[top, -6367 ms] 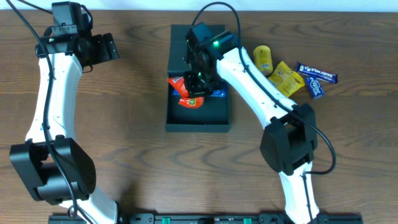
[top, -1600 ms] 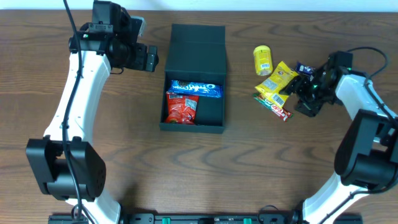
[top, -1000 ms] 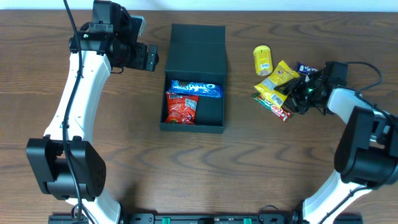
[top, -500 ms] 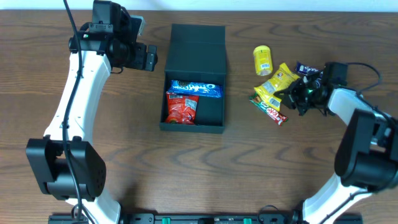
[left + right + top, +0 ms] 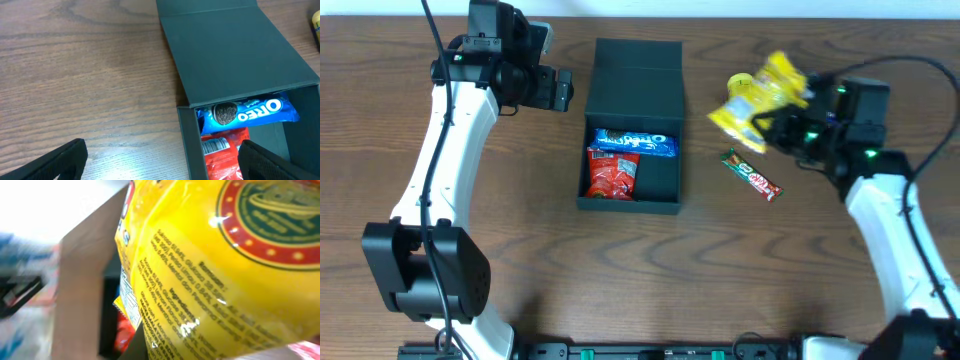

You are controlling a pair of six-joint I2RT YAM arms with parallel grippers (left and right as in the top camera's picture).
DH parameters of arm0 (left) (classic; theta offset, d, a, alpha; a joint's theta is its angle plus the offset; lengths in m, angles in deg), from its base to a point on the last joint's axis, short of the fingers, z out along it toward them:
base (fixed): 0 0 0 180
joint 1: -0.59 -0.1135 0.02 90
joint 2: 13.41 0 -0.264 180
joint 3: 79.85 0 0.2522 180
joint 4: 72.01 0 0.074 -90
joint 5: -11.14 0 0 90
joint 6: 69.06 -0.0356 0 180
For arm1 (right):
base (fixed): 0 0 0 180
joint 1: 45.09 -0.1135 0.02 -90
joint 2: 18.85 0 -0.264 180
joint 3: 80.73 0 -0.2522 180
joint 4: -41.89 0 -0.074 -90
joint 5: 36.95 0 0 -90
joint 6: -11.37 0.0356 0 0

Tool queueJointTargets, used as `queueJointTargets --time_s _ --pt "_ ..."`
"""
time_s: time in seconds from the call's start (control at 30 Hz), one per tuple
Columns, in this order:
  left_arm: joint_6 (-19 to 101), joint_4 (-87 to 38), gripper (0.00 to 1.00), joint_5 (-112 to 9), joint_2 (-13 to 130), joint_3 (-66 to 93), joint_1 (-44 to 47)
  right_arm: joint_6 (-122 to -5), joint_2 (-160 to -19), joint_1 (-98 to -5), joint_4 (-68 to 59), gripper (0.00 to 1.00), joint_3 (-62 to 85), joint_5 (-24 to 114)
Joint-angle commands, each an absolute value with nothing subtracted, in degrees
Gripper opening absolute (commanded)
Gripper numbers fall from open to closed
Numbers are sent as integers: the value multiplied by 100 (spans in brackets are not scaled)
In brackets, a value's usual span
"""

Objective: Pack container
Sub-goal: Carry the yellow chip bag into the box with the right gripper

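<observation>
Lifted since half a second ago, the yellow packet (image 5: 765, 88) is hanging clamped in the right gripper (image 5: 788, 128); the container (image 5: 638, 75) is lying open at centre, awaiting a third item, with the left gripper (image 5: 558, 90) gaping wide beside it

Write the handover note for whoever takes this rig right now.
Left gripper open, empty, beside the open flap lid of the dark teal-black rectangular container.
Right gripper shut on a yellow foil snack packet, held off the table right of the container.
Done: blue Oreo packet and red snack packet lie inside.
Left: place the yellow packet, then the red-and-green wrapped bar lying on the table; lid not yet shut.
</observation>
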State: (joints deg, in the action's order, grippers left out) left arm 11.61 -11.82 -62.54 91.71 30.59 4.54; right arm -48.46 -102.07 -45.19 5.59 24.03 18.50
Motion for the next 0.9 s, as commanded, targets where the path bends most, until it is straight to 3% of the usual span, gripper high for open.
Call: queueJointTargets --time_s 0.0,0.37,0.57,0.87 --pt "1043 -1171 97 -6276 9142 3234 386 -5101 -10262 -5138 699 1 2364 1476" --pt "860 -1142 97 -6274 9018 3427 45 -5110 -11488 -6720 1958 1 2364 1004" --pt "844 -1138 97 -6274 9018 3427 36 -4623 -12244 -7070 2873 1 2362 602" --pt "847 -1140 98 -6272 9018 3427 19 -4664 -12537 -7188 2688 1 2360 495"
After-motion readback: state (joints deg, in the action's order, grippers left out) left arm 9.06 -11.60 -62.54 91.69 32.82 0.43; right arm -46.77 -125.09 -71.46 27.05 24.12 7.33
